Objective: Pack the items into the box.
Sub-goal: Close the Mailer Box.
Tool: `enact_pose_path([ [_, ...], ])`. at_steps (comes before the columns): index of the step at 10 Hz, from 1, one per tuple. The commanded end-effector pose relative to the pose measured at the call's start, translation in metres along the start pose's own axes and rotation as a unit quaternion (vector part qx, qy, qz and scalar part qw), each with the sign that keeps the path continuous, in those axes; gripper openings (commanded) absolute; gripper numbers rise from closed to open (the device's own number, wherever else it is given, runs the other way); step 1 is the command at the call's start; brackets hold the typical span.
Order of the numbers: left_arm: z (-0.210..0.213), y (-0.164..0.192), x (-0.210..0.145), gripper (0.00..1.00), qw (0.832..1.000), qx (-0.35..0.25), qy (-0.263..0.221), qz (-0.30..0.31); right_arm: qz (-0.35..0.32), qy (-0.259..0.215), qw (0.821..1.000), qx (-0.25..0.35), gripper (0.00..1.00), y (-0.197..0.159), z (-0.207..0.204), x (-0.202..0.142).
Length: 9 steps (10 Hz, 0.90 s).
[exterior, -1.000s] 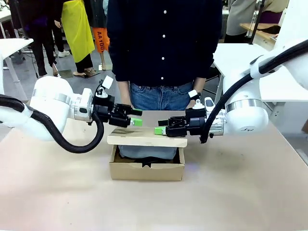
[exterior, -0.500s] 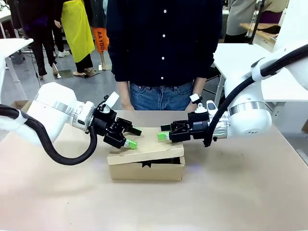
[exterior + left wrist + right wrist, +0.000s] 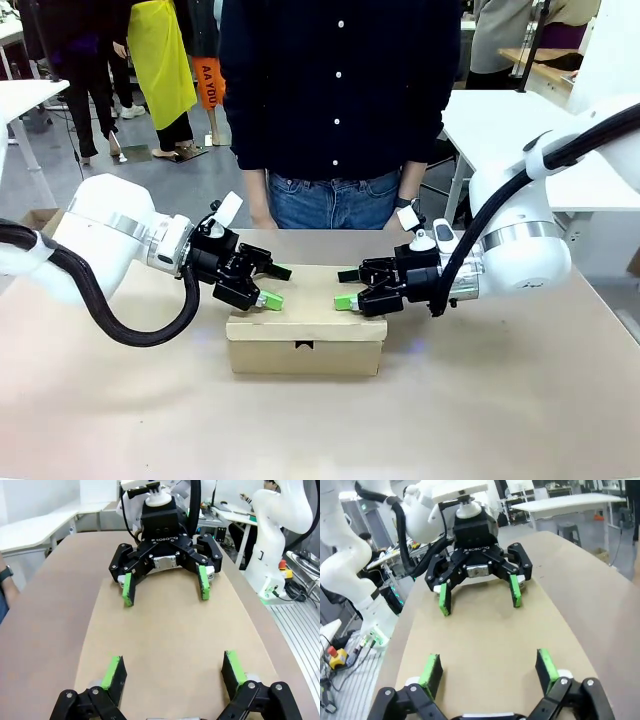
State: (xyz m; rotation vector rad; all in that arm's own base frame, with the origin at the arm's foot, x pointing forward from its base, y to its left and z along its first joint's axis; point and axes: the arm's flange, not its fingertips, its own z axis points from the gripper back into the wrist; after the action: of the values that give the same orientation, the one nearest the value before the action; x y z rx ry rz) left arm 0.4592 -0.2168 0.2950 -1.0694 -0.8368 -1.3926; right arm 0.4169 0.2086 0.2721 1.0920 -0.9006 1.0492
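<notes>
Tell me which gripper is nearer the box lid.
Left, narrowly. The left gripper sits at the lid's left end, lower pad almost touching; the right gripper hovers open above its right end.

Box (image 3: pixel 304 345) lid is down at frame center; both open claws, left claw (image 3: pixel 268 286) and right claw (image 3: pixel 346 288), crowd its top. You've bare surface (image 3: pixel 320 430) across the lower frame.

Box (image 3: pixel 305 345): brown cardboard, matt, plain, lid smooth and flat. Tabletop (image 3: pixel 500 400): pale tan, matt, smooth. Left gripper (image 3: pixel 270 285) and right gripper (image 3: pixel 345 288): black hard plastic, faint sheen; pads (image 3: pixel 115 672) bright green, rubbery, dull. Arm shells (image 3: pixel 515 235): glossy white plastic, with a brushed metal band. Cables: black, smooth, semi-matt.
</notes>
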Motion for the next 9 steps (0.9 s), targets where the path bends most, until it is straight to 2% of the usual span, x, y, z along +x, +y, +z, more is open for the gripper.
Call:
enact_pose_path([
  [1, 0.005, -0.010, 0.001, 1.00, 0.999, 0.022, -0.018, -0.014, 0.070, -0.005, 0.997, 0.015, 1.00, 0.010, 0.007, -0.014],
  [4, 0.022, -0.024, 0.009, 1.00, 0.998, 0.040, -0.040, -0.037, 0.098, -0.041, 0.994, 0.021, 1.00, 0.014, 0.017, -0.005],
  [6, 0.052, -0.059, 0.018, 1.00, 0.993, 0.044, -0.077, -0.075, 0.087, -0.079, 0.993, 0.021, 1.00, 0.025, 0.051, 0.014],
  [8, 0.088, -0.110, 0.030, 1.00, 0.988, 0.047, -0.122, -0.077, 0.008, -0.119, 0.993, 0.001, 1.00, 0.048, 0.102, 0.044],
  [9, 0.112, -0.135, 0.031, 1.00, 0.985, 0.020, -0.165, -0.040, -0.072, -0.125, 0.989, -0.018, 1.00, 0.063, 0.132, 0.056],
])
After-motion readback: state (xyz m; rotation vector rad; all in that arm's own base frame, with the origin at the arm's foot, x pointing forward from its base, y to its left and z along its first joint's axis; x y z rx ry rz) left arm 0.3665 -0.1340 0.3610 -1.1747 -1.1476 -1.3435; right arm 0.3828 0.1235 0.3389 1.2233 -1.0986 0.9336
